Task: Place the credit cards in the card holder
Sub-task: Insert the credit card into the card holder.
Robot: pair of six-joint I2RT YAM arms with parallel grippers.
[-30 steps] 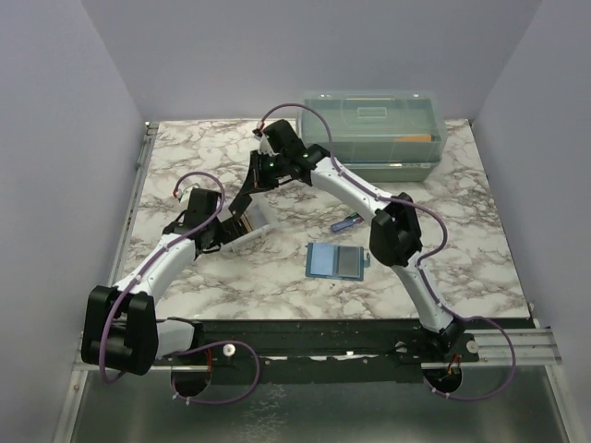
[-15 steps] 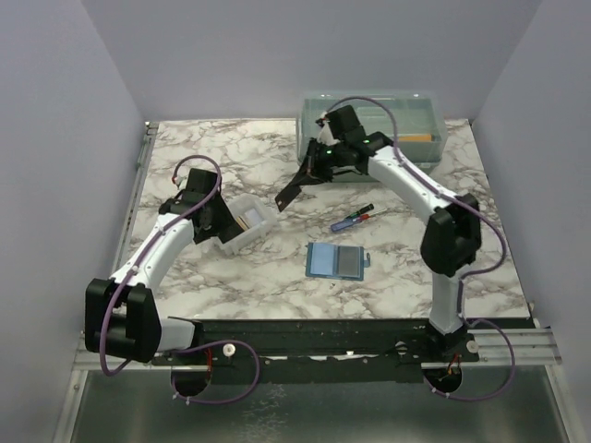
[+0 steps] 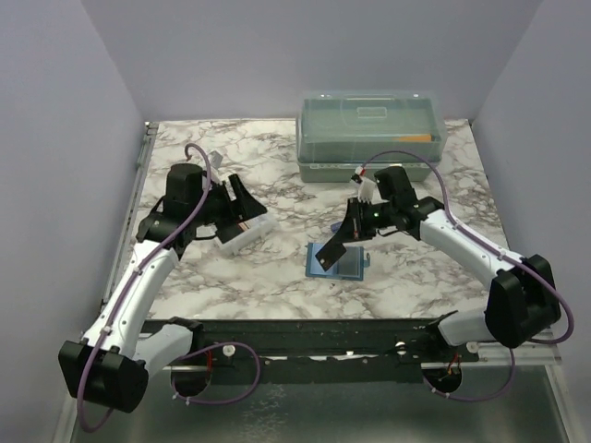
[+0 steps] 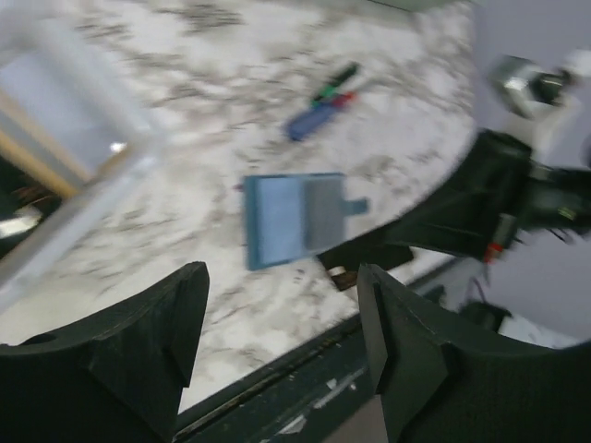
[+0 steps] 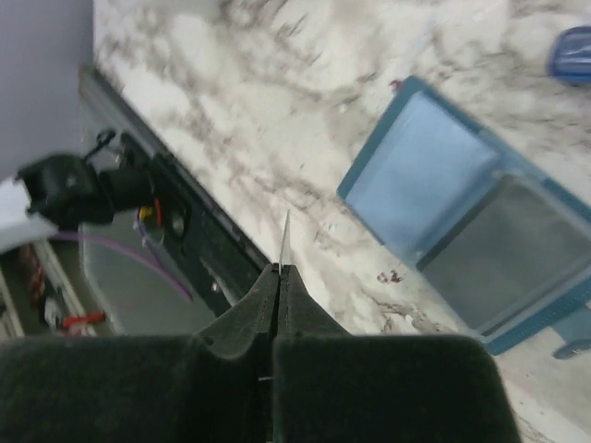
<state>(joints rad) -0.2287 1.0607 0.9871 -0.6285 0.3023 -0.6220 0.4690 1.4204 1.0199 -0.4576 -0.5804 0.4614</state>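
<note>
Now | right fingers (image 5: 231,355) clamped on credit card (image 5: 284,238), near card holder (image 5: 434,175) | left fingers (image 4: 138,351) apart

We see a white marble-patterned table (image 3: 277,281) between pale lilac walls (image 3: 55,138); at its far edge stands a large translucent greenish box (image 3: 372,129) with its lid on, and something orange shows through its right side; a small clear-white plastic tray (image 3: 247,231) lies left of centre, turned at an angle; a blue-handled screwdriver (image 4: 321,101) lies near the middle, with red and green beside its shaft.
</note>
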